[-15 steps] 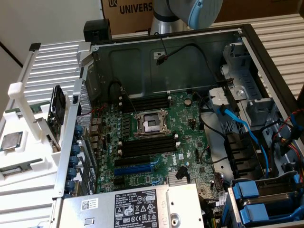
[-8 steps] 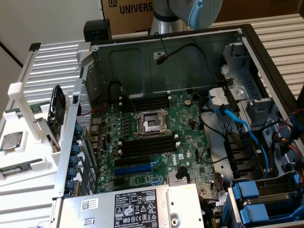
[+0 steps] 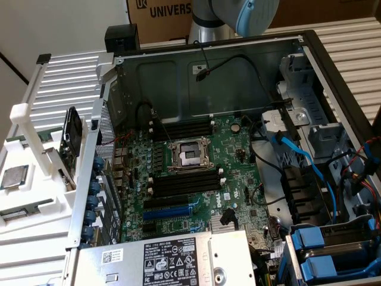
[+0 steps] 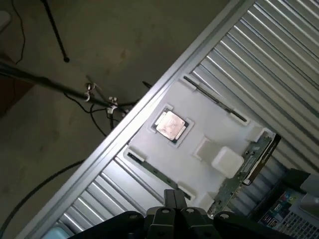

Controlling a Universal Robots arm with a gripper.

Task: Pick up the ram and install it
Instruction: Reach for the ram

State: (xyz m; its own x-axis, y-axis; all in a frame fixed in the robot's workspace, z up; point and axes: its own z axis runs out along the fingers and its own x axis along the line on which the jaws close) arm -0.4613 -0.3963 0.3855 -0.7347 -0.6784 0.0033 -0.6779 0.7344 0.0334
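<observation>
The ram stands on its long edge in a white holder at the exterior view's left, middle of the frame, just beside the outer wall of the open computer case. It shows there as thin green sticks set low in the holder's slots. In the wrist view the ram shows as thin strips, set in slots on either side of the processor chip. A square silver processor chip lies flat in a recess of the holder, apart from the ram; in the wrist view the chip sits toward the holder's upper left side. The holder rests on a ribbed metal bench, whose slats run out to a straight edge, with dark floor and loose cables beyond it. The hand hangs above the bench near the holder with its fingers together and nothing between them, clear of the ram. In the exterior view part of the robot arm shows at the top centre, in front of a cardboard box. Inside the case the green motherboard lies open to view, with a processor socket at its middle and long black memory slots above and below it.
</observation>
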